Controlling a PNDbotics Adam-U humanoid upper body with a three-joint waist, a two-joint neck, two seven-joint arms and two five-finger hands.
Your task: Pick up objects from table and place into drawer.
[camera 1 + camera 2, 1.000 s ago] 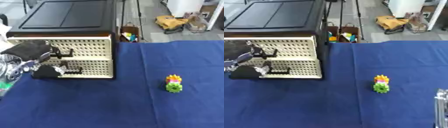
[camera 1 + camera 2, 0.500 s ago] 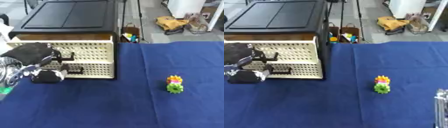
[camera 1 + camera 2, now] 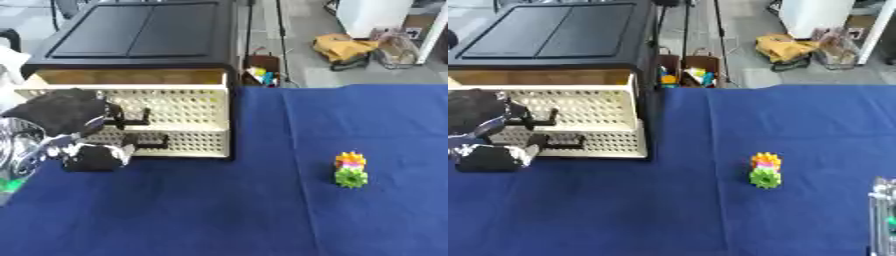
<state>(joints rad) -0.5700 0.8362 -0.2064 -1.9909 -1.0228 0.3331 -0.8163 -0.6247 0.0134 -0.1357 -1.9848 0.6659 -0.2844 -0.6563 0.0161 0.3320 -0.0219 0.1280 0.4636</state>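
While the left eye view takes in the left hand and wrist with their silver joints at the left edge, the right eye view cuts most of that arm off and instead shows a sliver of silver metal at the lower right corner, which may belong to the right arm; no right hand can be made out in either view.

On the blue table (image 3: 262, 210) lies a small toy (image 3: 351, 169), well apart from the cabinet and to its right. It is a short stack lying on its side, its axis level: an orange-yellow gear-like piece at the back, a pink band in the middle and a green toothed piece facing the camera. Nothing touches it.

At the left sits a black-topped cabinet (image 3: 140, 35) with two cream perforated drawers. The upper drawer (image 3: 166, 102) is pulled out towards the camera, so a strip of its brown interior shows behind its front panel. The lower drawer (image 3: 188, 142) lies further in than the upper one.

The left hand (image 3: 83, 125) is in front of the drawers, its dark fingers curled about the black handle (image 3: 131, 116) of the upper drawer.
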